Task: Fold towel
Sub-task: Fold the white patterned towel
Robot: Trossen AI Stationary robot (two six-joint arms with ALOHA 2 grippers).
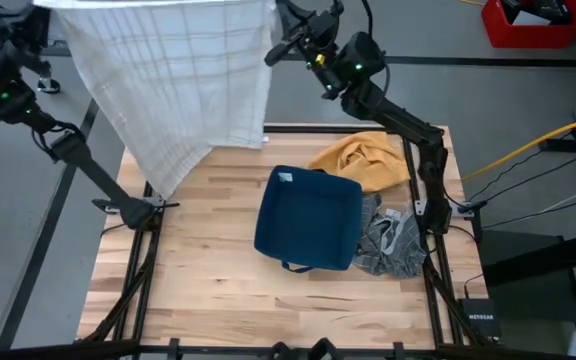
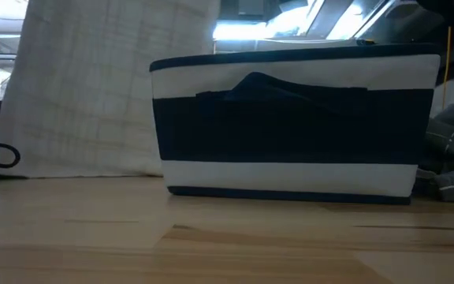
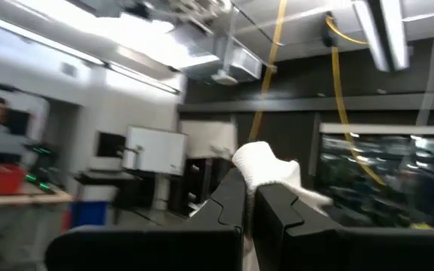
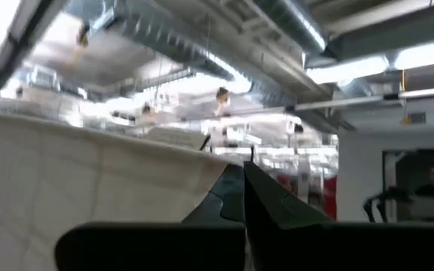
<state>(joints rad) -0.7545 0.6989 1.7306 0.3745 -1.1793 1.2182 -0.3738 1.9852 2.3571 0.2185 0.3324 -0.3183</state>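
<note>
towel (image 1: pixel 173 70) | look: white, thin, faint grey check lines | state: unfolded, spread open, lifted by its two top corners | pose: hanging as a flat sheet, top edge stretched level, narrowing toward a lower corner | place: far left of the table, lower edge reaching the wooden tabletop (image 1: pixel 208 260)

Wooden table (image 1: pixel 208 270); navy bin (image 1: pixel 308 218), yellow cloth (image 1: pixel 363 160), grey cloth (image 1: pixel 393 243)

Towel (image 1: pixel 173 75) hangs left of bin (image 1: pixel 308 217); cloths (image 1: pixel 363 160) right.
</note>
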